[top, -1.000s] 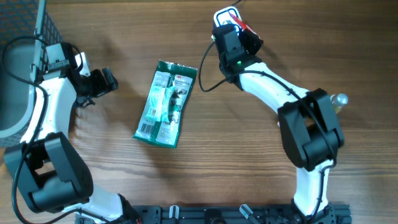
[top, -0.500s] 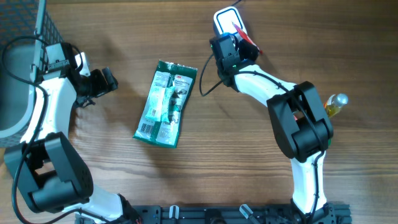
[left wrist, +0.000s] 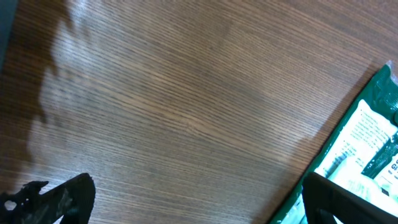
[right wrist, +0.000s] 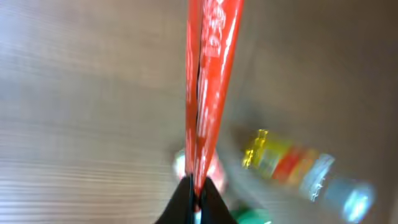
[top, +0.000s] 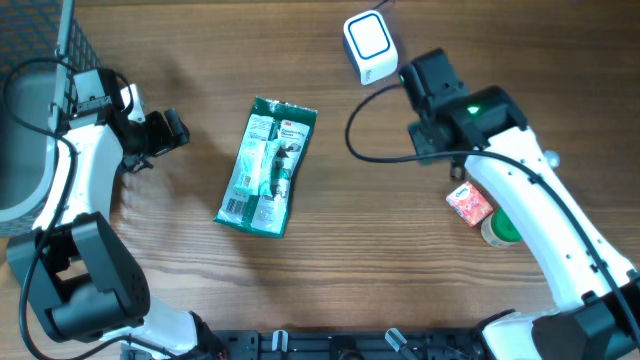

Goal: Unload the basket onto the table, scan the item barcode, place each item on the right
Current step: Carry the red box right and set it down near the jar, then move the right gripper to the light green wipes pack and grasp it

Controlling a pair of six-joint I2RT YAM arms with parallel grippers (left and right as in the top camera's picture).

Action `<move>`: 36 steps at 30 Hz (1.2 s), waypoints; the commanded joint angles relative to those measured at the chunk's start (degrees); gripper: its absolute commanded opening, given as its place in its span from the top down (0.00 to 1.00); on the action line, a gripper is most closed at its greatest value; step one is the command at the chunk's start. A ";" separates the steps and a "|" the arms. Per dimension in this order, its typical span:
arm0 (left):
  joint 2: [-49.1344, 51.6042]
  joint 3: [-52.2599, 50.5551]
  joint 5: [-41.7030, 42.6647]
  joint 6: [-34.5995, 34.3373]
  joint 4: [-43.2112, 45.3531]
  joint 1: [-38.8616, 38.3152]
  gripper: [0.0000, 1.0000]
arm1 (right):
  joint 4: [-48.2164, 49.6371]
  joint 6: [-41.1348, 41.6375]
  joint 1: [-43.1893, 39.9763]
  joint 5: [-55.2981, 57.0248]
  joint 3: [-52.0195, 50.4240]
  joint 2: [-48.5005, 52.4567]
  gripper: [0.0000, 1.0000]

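Black fingers of the left gripper (top: 170, 130) stand wide apart on nothing and have not shifted in the last second. The green packet (top: 268, 165) lies flat just to their right, apart from them, where it lay before. What has changed is on the other side. A second ago the right gripper held its red packet up at the white scanner (top: 368, 40). Now that arm has swung away rightward, and the scanner sits bare, ahead of it and to its left, well apart. The right gripper (right wrist: 194, 194) is clamped on the red packet (right wrist: 211, 74), which the wrist view shows edge-on, a thin strip running straight out from the closed fingertips. From above we cannot pick out those fingers or the packet under the arm.

We judge that the pass at the scanner is over for this packet and that it is being carried off to be set down. Whether the barcode was read, nothing here shows. The green packet looks like the next thing to scan, and it is nearer the left gripper.

A mesh basket (top: 40, 45) lies behind the left gripper on its outer side. Behind the red packet's gripped end and to its right, blurred, are a pink pack (top: 468, 203), a green lid (top: 503, 230) and a bottle (right wrist: 292, 169), close together. We think these crowd any set-down spot below the right gripper, and the bottle could roll if nudged.
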 commanded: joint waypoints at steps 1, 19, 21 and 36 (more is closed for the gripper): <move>0.44 -0.37 0.50 0.48 -0.02 0.55 0.00 | -3.15 13.07 -1.66 -4.81 -4.07 0.83 0.96; 0.44 -0.37 0.50 0.48 -0.02 0.55 0.00 | 6.38 18.80 -6.36 -0.46 -23.98 0.94 0.82; 0.44 -0.37 0.50 0.48 -0.02 0.55 0.00 | 6.38 18.80 -6.34 -0.52 -24.35 0.94 0.60; 0.44 -0.37 0.50 0.48 -0.02 0.55 0.00 | 40.70 24.13 -1.73 -46.80 -25.09 0.98 0.45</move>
